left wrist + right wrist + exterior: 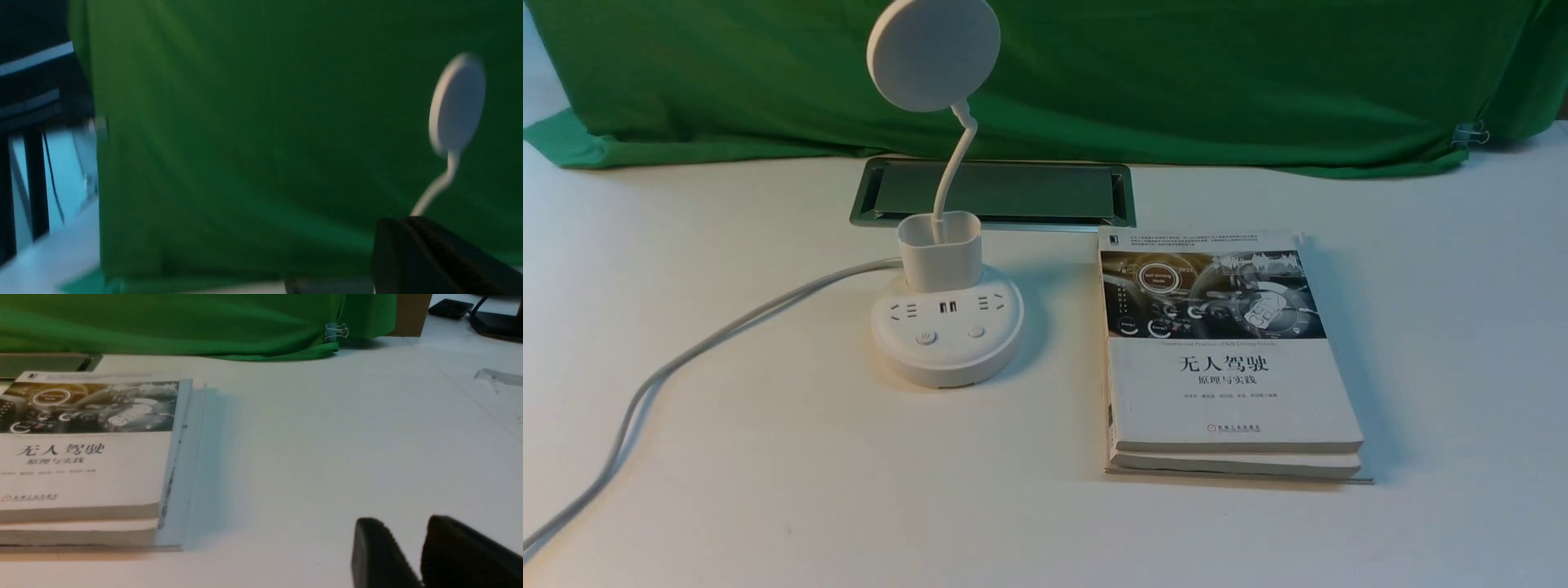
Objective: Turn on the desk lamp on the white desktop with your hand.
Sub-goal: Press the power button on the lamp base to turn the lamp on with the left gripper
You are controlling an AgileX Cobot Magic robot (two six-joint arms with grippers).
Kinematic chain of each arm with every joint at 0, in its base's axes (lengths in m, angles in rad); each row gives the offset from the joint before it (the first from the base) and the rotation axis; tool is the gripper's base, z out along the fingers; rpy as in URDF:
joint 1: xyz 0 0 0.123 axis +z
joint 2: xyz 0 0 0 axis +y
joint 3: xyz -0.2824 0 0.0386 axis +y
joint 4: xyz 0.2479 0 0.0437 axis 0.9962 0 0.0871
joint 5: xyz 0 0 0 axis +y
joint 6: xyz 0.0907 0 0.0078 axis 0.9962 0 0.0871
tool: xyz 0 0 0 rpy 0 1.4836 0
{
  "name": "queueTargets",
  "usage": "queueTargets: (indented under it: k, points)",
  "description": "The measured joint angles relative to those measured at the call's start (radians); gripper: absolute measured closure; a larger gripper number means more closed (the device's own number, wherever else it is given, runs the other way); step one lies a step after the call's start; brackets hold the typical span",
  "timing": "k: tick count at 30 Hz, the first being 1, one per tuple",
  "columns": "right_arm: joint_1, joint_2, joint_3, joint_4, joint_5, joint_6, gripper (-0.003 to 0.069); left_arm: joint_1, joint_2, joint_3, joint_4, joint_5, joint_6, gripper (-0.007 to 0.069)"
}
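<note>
The white desk lamp (947,327) stands on the white desktop (768,474), left of centre. Its disc head (933,51) is up on a bent neck above a small cup. Its round base has sockets and two buttons (926,337). The head looks unlit. Neither gripper shows in the front view. In the left wrist view my left gripper (402,222) is shut and empty, off the table, with the lamp head (457,106) beyond it against the green cloth. In the right wrist view my right gripper (408,526) is slightly open and empty, low over bare desktop beside the books.
Two stacked white books (1217,351) lie right of the lamp and also show in the right wrist view (81,457). The metal-framed cable slot (996,192) is behind the lamp. The lamp's grey cord (686,359) runs off to the front left. Green cloth (1176,73) covers the back.
</note>
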Motion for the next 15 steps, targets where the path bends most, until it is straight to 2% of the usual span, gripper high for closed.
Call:
queueTargets:
  k: [3, 4, 6, 9, 11, 13, 15]
  points:
    - [0.000, 0.000, 0.000, 0.000, 0.000, 0.000, 0.0418, 0.000, 0.000, 0.000, 0.001, -0.201, -0.001, 0.0603]
    - [0.000, 0.000, 0.000, 0.000, 0.000, 0.000, 0.0418, 0.000, 0.000, 0.000, 0.001, -0.213, -0.002, 0.0603]
    - [0.000, 0.000, 0.000, 0.000, 0.000, 0.000, 0.0418, 0.000, 0.000, 0.000, 0.019, -0.403, -0.059, 0.0603]
    - [0.000, 0.000, 0.000, 0.000, 0.000, 0.000, 0.0418, 0.000, -0.002, -0.009, 0.033, -0.557, -0.163, 0.0603]
    - [0.000, 0.000, 0.000, 0.000, 0.000, 0.000, 0.0418, 0.000, -0.002, -0.035, 0.043, -0.546, -0.207, 0.0603]
    - [0.000, 0.000, 0.000, 0.000, 0.000, 0.000, 0.0418, 0.000, 0.008, -0.174, 0.103, -0.370, -0.311, 0.0603]
    - [0.000, 0.000, 0.000, 0.000, 0.000, 0.000, 0.0418, 0.000, 0.065, -0.343, 0.179, -0.097, -0.361, 0.0603]
